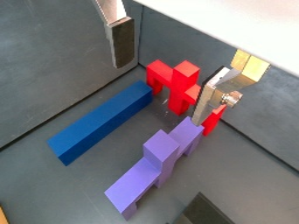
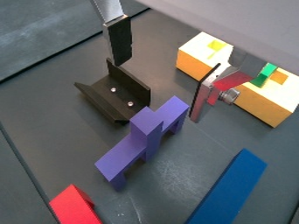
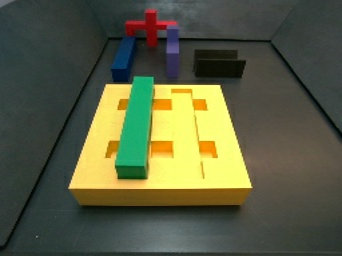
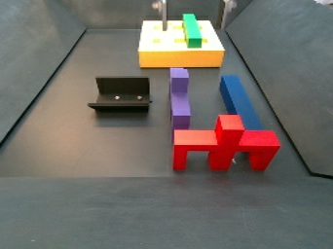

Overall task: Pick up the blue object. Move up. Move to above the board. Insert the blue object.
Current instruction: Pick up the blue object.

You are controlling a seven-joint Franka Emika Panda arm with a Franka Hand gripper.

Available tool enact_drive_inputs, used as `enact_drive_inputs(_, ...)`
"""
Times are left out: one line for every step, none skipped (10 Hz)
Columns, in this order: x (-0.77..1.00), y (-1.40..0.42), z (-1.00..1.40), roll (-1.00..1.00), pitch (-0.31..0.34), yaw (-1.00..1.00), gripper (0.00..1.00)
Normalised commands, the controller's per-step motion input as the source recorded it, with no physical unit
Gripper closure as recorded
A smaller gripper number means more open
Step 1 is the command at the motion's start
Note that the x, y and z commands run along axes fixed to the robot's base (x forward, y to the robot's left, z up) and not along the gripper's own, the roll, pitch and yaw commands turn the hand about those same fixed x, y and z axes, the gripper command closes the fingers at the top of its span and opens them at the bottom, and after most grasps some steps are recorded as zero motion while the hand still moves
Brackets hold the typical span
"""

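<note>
My tool (image 1: 163, 79) hangs above the dark grey table (image 1: 47, 79), its flat silver fingers (image 1: 121, 42) with dark pads spread wide apart and holding nothing; in a wrist view the tool (image 2: 163, 74) shows the same open gap. The blue object (image 1: 100, 123), a long, plain, matte royal-blue bar with square edges, lies flat on the table beside the purple bar (image 1: 156, 166) and next to the red block (image 1: 176, 85); it is seen again in a wrist view (image 2: 237, 188) and in both side views (image 3: 124, 57) (image 4: 236, 98). The purple bar is stepped and smooth-sided. The board (image 3: 227, 160), a broad yellow-orange slab with lengthwise grooves and small rectangular cut-outs, lies well apart from the blue object with a green bar (image 3: 138, 125) lying lengthwise in one groove. The fixture (image 2: 114, 94), a dark L-shaped bracket with two pale screw heads, stands near the purple bar. No writing is legible on any piece.
</note>
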Motion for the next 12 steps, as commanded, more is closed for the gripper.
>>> enact_drive_inputs(-0.02,0.0,-0.06,-0.02,-0.026,0.0,0.0)
enact_drive_inputs(-0.63,0.0,-0.29,-0.22,-0.246,-0.01,0.0)
enact_drive_inputs(-0.65,-0.27,-0.32,-0.04,-0.256,-0.01,0.0)
enact_drive_inputs(-0.57,-0.4,-0.45,0.06,-0.25,-0.01,0.0)
enact_drive_inputs(-0.49,-0.1,-0.62,0.03,-0.22,0.0,0.0)
enact_drive_inputs(-0.56,0.0,-0.64,0.0,-0.244,-0.04,0.0)
enact_drive_inputs(-0.46,0.0,-0.59,0.0,-0.196,-0.07,0.0)
enact_drive_inputs(-0.37,0.06,-0.49,0.0,-0.097,-0.15,0.0)
enact_drive_inputs(-0.27,0.06,-0.39,0.0,-0.054,-0.16,0.0)
enact_drive_inputs(-0.22,0.14,-0.41,0.0,-0.036,-0.21,0.0)
enact_drive_inputs(-0.23,0.18,-0.48,0.01,-0.066,-0.13,0.0)
enact_drive_inputs(-0.12,0.11,-0.48,0.0,-0.091,-0.02,0.0)
